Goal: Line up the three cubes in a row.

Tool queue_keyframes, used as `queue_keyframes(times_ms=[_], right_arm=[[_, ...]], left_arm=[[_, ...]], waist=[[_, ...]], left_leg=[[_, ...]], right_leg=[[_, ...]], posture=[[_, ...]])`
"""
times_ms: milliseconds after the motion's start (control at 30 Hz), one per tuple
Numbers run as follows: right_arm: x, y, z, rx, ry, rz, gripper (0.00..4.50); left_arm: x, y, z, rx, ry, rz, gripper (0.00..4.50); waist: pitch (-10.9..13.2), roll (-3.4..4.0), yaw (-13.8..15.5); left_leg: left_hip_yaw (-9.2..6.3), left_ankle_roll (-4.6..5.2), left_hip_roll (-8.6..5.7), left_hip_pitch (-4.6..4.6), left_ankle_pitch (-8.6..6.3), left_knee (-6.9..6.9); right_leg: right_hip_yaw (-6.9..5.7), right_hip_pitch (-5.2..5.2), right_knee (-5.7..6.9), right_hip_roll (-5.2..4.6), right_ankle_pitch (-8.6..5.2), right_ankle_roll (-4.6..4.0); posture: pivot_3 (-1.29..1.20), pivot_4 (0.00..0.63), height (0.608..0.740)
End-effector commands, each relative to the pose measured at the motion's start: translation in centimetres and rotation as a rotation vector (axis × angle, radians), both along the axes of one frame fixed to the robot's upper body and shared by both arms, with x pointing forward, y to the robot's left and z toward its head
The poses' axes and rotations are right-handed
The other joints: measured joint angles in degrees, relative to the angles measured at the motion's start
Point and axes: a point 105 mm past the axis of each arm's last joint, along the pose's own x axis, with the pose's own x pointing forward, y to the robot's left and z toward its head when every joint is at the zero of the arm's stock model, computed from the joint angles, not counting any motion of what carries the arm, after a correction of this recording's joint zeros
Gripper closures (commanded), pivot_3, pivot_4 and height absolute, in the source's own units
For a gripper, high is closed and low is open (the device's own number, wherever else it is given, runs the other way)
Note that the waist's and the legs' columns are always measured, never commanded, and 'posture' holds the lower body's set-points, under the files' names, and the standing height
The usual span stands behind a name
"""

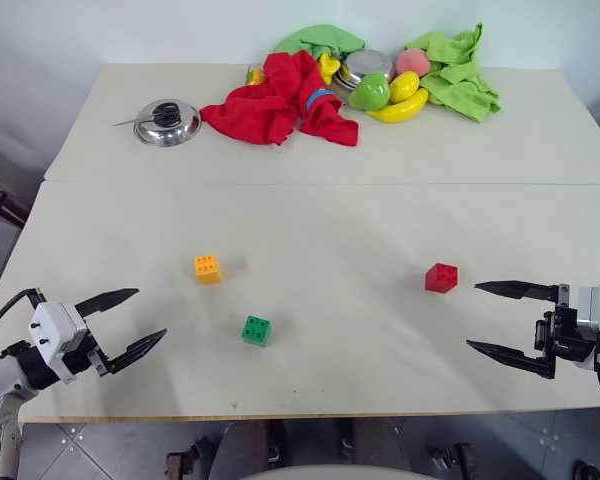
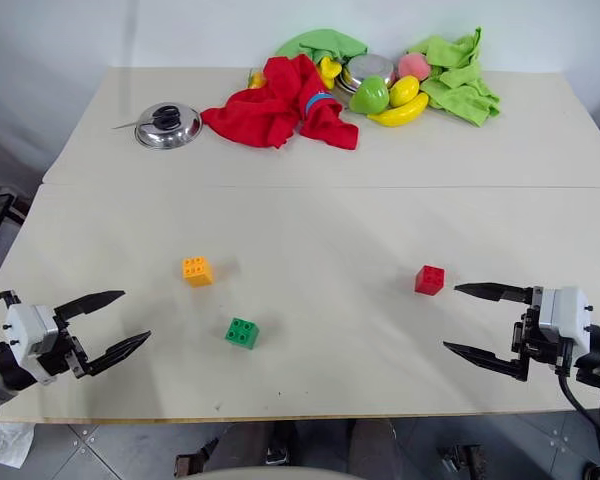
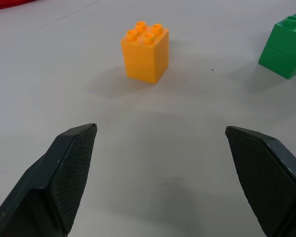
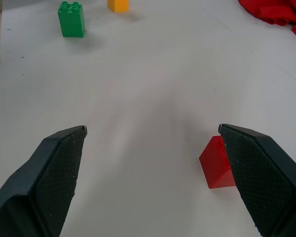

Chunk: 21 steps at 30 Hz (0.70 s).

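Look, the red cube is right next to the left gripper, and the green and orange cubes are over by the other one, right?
Not quite. The red cube sits by the right gripper, and the green cube and orange cube lie nearer the left gripper. The left eye view shows it.

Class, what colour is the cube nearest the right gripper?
Red, clearest in the left eye view.

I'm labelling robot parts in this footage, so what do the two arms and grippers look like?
Each gripper, left and right, has two long black fingers tapering to points, with cross-hatched textured inner pads. They are mounted on blocky white wrist housings with black brackets. Black cables loop from both wrists. The left forearm is light grey.
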Motion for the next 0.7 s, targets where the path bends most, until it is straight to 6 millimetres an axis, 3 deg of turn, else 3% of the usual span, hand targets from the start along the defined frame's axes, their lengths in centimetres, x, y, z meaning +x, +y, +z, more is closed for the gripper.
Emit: queue_keyframes(times_ms=[33,100,167,233,267,367,500,600,700], right_arm=[[0.2,0.4,0.9,0.012,-0.064,0.009,0.00],[0.4,0.2,1.1,0.030,-0.080,-0.016,0.00],[0.7,-0.4,1.8,0.065,-0.101,-0.080,0.00],[1.0,-1.8,2.9,0.104,-0.138,-0.185,0.00],[0.9,-2.5,3.2,0.118,-0.144,-0.228,0.00],[-0.2,-5.3,2.6,0.117,-0.135,-0.373,0.00],[-1.4,-8.0,0.9,0.043,-0.116,-0.459,0.00],[-1.0,-8.2,0.4,0.007,-0.100,-0.442,0.00],[0.8,-6.9,-0.4,-0.104,-0.027,-0.366,0.00]], left_arm=[[-0.3,0.1,1.1,0.011,-0.040,-0.001,0.06],[-0.5,-0.1,1.5,-0.025,-0.029,-0.007,0.06],[-0.1,-1.1,3.9,-0.137,-0.073,-0.033,0.06],[0.5,-4.2,6.7,-0.225,-0.091,-0.163,0.06],[0.4,-5.7,7.2,-0.236,-0.062,-0.238,0.06],[0.1,-9.5,6.3,-0.209,0.023,-0.430,0.06],[0.5,-11.3,5.4,-0.208,0.063,-0.497,0.06],[0.9,-11.8,5.3,-0.202,0.054,-0.510,0.06],[0.9,-12.1,5.1,-0.197,0.049,-0.523,0.06]], waist=[[0.00,0.00,-0.03],[0.00,0.00,0.00],[0.00,-0.01,0.07],[0.02,-0.01,0.76],[0.02,-0.01,1.26],[-0.10,0.28,1.33],[-0.08,0.29,1.43],[-0.09,0.30,0.74],[-0.09,0.34,-0.64]], left_leg=[[0.00,0.00,0.00,0.00,0.00,0.00],[-0.01,0.00,0.01,0.00,0.00,0.00],[-0.01,0.00,0.00,-0.01,0.00,0.00],[-0.13,0.00,-0.01,-0.08,0.00,0.12],[-0.21,0.00,-0.02,-0.11,0.00,0.23],[-0.26,-0.02,-0.03,-0.03,-0.02,0.38],[-0.16,-0.02,-0.05,0.03,-0.03,0.28],[-0.07,-0.01,-0.03,0.09,-0.02,0.32],[0.06,-0.01,0.02,0.17,0.00,0.33]], right_leg=[[0.00,0.00,0.00,0.00,0.00,0.00],[0.00,0.00,0.00,0.00,0.00,0.00],[0.00,0.00,0.00,-0.01,0.00,0.00],[-0.04,0.03,0.05,-0.04,0.00,0.00],[-0.04,0.04,0.10,-0.06,0.00,0.00],[0.01,0.23,0.11,-0.06,0.00,0.00],[-0.07,0.27,0.06,0.11,0.00,0.00],[0.02,0.28,0.06,0.15,0.02,0.04],[0.15,0.24,0.16,0.16,0.02,0.04]], posture=[[0.00,0.150,0.740],[0.00,0.150,0.740],[0.00,0.150,0.740],[0.00,0.150,0.740],[0.00,0.150,0.740],[0.00,0.150,0.740],[0.00,0.150,0.740],[0.00,0.150,0.740],[0.00,0.150,0.740]])
